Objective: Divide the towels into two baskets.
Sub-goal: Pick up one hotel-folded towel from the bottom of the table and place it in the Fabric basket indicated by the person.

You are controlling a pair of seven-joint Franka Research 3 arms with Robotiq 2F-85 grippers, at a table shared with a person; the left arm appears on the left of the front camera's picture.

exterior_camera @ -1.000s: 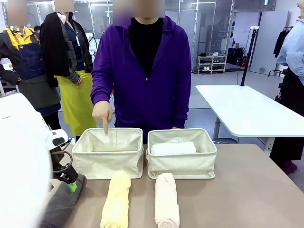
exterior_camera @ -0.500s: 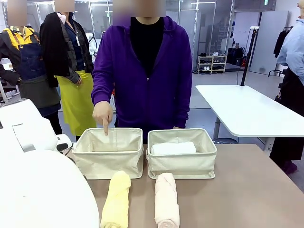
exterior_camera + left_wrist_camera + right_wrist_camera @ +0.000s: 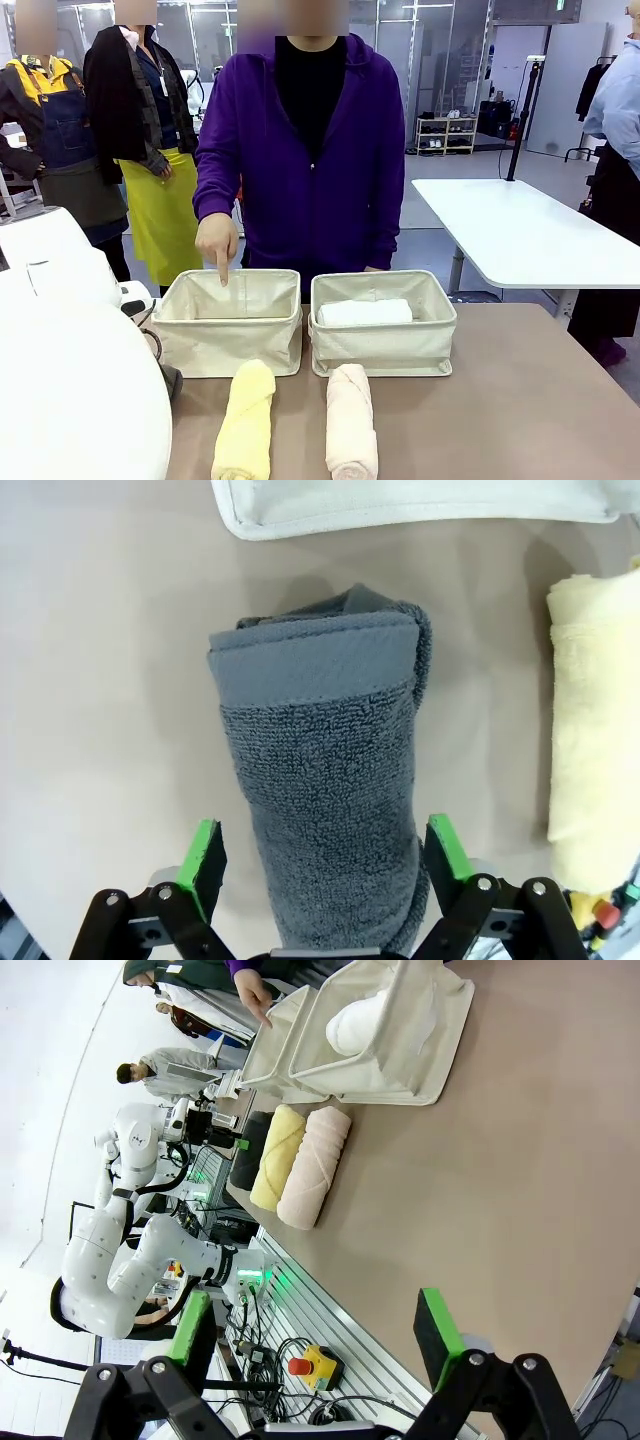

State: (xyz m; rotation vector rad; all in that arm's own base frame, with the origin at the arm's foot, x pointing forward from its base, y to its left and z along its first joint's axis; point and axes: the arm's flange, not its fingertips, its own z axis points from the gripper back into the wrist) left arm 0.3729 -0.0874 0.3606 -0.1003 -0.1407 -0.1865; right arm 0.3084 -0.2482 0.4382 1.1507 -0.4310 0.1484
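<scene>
In the left wrist view my left gripper (image 3: 323, 832) is open, its green pads on either side of the near end of the dark grey towel (image 3: 325, 760), which lies on the table. The pale yellow towel (image 3: 245, 420) and the pale peach towel (image 3: 350, 420) lie side by side in front of the two cream baskets. The right basket (image 3: 385, 350) holds the white towel (image 3: 365, 312). The person's hand (image 3: 217, 245) points a finger down into the left basket (image 3: 228, 345). My right gripper (image 3: 315, 1325) hangs open over bare table, nothing between its fingers.
My left arm's white casing (image 3: 70, 390) blocks the lower left of the front view. A second white table (image 3: 520, 235) stands at the back right. Other people stand behind at the left. Bare tabletop (image 3: 530, 400) lies right of the baskets.
My left arm has swung in front of the camera, covering the dark grey towel and the left gripper that showed a second ago. The person's pointing hand has stayed still.
</scene>
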